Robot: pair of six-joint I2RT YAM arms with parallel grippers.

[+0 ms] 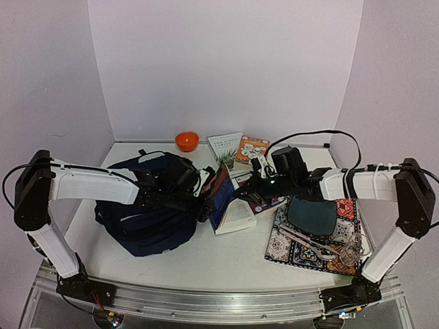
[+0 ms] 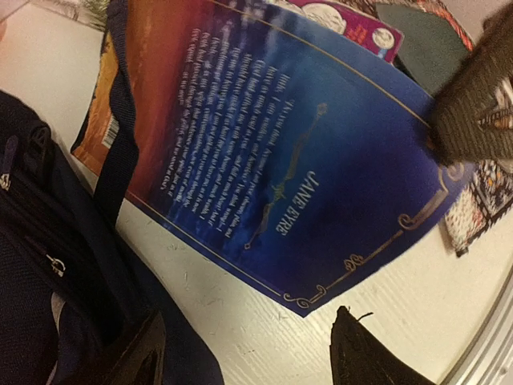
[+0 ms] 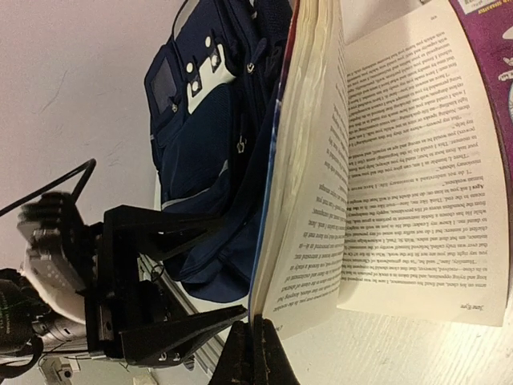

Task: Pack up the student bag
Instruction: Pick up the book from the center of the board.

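The navy-blue student bag [image 1: 147,216] lies left of centre; it also shows in the right wrist view [image 3: 204,128] and at the left edge of the left wrist view [image 2: 48,265]. An open Jane Eyre paperback [image 1: 233,209] lies next to it, its blue back cover [image 2: 304,160] raised on edge. My right gripper [image 3: 256,353] is shut on the edge of that cover and some pages [image 3: 321,200]; from above it [image 1: 243,194] is at the book's right side. My left gripper [image 2: 248,353] is open and empty, between the bag and the book [image 1: 204,208].
An orange bowl [image 1: 186,141] and two books [image 1: 226,146] [image 1: 252,149] sit at the back. A purple book [image 1: 269,200] lies under the right gripper. A patterned mat [image 1: 295,250] at the right holds a dark teal case [image 1: 312,214] and small items.
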